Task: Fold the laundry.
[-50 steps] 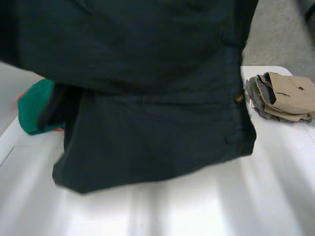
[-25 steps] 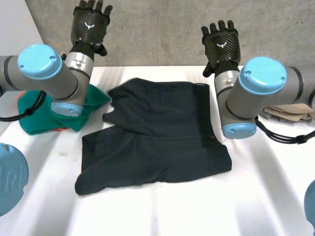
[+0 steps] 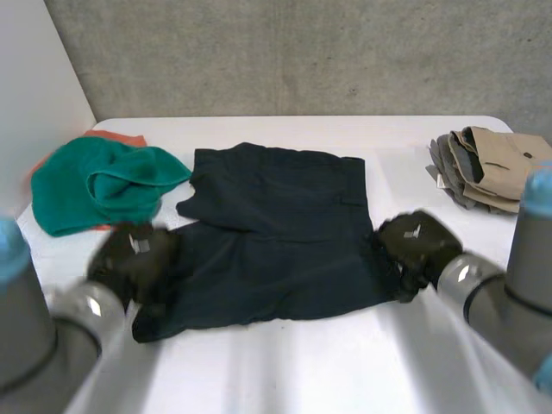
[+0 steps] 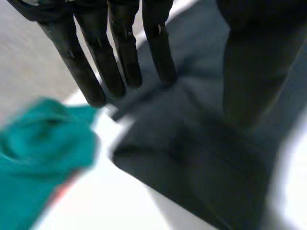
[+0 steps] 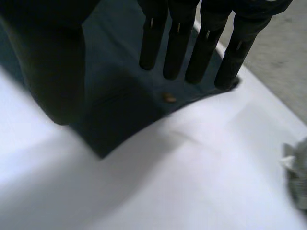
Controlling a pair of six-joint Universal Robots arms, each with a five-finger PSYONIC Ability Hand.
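Now both hands had come down from where they were raised at the far side of the table half a second before, and they sat low at the near corners of the dark shorts (image 3: 276, 224). The left hand (image 3: 134, 257) was over the near left corner, at the leg end; in its wrist view the fingers (image 4: 122, 52) were straight and spread, the thumb apart from them, gripping nothing, and I could not tell whether they touched the cloth. The right hand (image 3: 416, 244) was at the near right corner by the waistband, its fingers (image 5: 177, 43) likewise straight and holding nothing, with the small brown button (image 5: 169, 97) just past their tips. The shorts lay spread on the white table (image 3: 328, 362) much as half a second earlier, whereas a second ago they hung in front of the camera. Further back on the left lay a crumpled green cloth (image 3: 95, 185) with an orange piece (image 3: 121, 138) under it. Far right sat a folded beige garment (image 3: 504, 164). Behind the table stood the grey wall (image 3: 302, 52).
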